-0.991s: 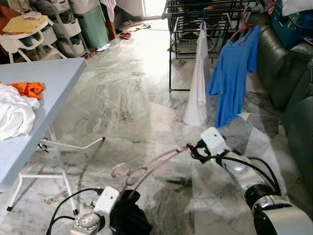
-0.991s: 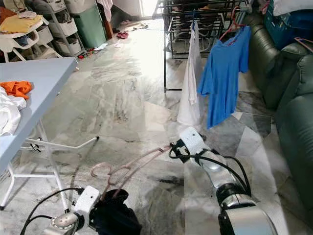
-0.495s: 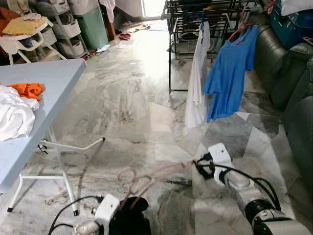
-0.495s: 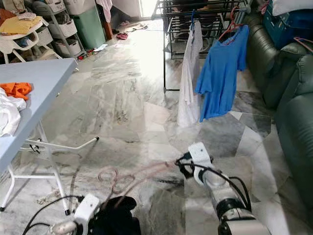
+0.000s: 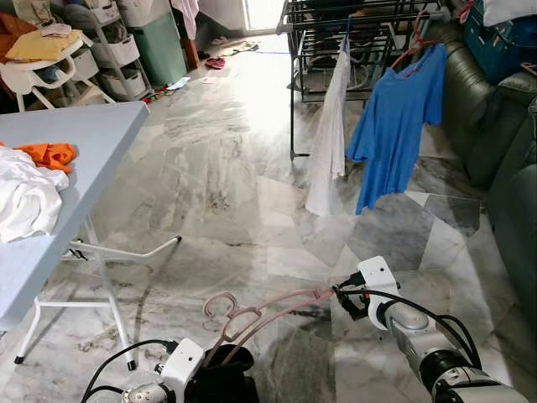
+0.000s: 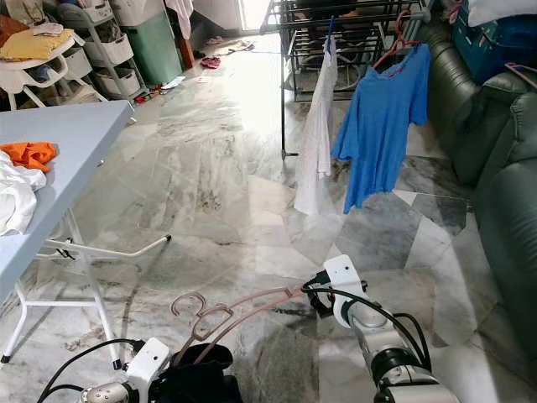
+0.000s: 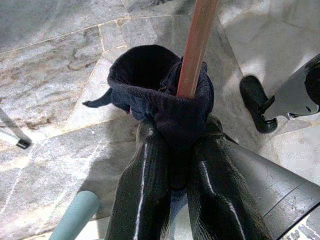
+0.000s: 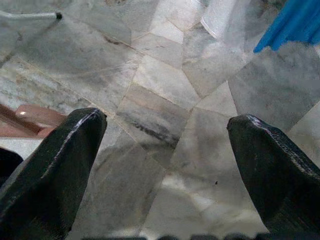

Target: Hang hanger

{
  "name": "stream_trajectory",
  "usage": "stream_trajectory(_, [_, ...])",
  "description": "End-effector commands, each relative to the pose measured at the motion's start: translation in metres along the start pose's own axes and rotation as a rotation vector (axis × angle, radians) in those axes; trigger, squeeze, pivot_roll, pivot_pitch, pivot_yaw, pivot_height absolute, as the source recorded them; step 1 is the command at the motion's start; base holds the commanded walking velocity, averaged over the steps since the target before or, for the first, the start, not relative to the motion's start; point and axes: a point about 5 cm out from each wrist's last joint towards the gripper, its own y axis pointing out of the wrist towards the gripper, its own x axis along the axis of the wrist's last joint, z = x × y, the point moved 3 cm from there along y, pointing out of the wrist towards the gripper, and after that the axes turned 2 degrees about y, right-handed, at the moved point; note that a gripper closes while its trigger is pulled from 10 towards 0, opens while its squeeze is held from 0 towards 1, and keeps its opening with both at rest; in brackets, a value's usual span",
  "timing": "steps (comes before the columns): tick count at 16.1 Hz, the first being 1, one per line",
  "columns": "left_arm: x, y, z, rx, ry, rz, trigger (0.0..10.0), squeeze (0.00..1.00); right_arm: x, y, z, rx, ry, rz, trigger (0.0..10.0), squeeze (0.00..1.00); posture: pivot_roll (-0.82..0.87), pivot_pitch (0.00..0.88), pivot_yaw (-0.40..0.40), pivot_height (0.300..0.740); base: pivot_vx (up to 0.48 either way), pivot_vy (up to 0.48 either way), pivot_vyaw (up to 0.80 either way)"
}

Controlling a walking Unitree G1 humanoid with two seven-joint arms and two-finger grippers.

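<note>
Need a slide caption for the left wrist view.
Left pincer shut on dark garment and pink hanger above marble floor.

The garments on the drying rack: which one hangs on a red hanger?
The blue T-shirt does; a red hanger shows above its neck. The white garment to its left hangs from a blue one.

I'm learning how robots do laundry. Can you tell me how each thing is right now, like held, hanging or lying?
left gripper: shut on the dark garment
dark garment: bunched, on the pink hanger
pink hanger: held low above the floor
right gripper: open, beside the hanger's end
blue shirt: hanging on the drying rack
white garment: hanging
white clothes: lying crumpled on the table
</note>
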Motion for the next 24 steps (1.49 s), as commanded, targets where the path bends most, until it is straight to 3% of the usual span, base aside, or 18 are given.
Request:
stream_trajectory(1, [0.045,0.006,0.002,0.002,0.064,-0.161,10.0,0.00,-0.026,0.003,0.044,0.153,0.039,0.095,10.0,1.00,-0.18,0.000,0.143,0.740,0.000,0.000,0.00])
stream_trajectory(9, [0.045,0.001,0.021,0.121,0.071,-0.150,10.0,0.00,-0.033,-0.009,0.056,0.419,0.156,0.100,10.0,1.00,-0.19,0.000,0.138,0.740,0.000,0.000,0.00])
stream_trajectory(16, [0.047,0.001,0.024,0.136,0.064,-0.156,10.0,0.00,-0.029,-0.010,0.047,0.405,0.146,0.084,10.0,1.00,-0.19,0.000,0.140,0.740,0.000,0.000,0.00])
stream_trajectory(18, [0.046,0.001,0.023,0.136,0.064,-0.152,10.0,0.00,-0.029,-0.009,0.044,0.379,0.119,0.082,10.0,1.00,-0.19,0.000,0.141,0.740,0.000,0.000,0.00])
stream_trajectory(20, [0.042,0.001,0.022,0.137,0.061,-0.137,10.0,0.00,-0.027,-0.005,0.010,0.082,0.041,0.088,10.0,1.00,-0.19,0.000,0.141,0.740,0.000,0.000,0.00])
stream_trajectory(24, [0.037,0.001,0.021,0.137,0.058,-0.120,10.0,0.00,-0.020,-0.006,-0.009,-0.078,0.077,0.057,10.0,1.00,-0.19,0.000,0.143,0.740,0.000,0.000,0.00])
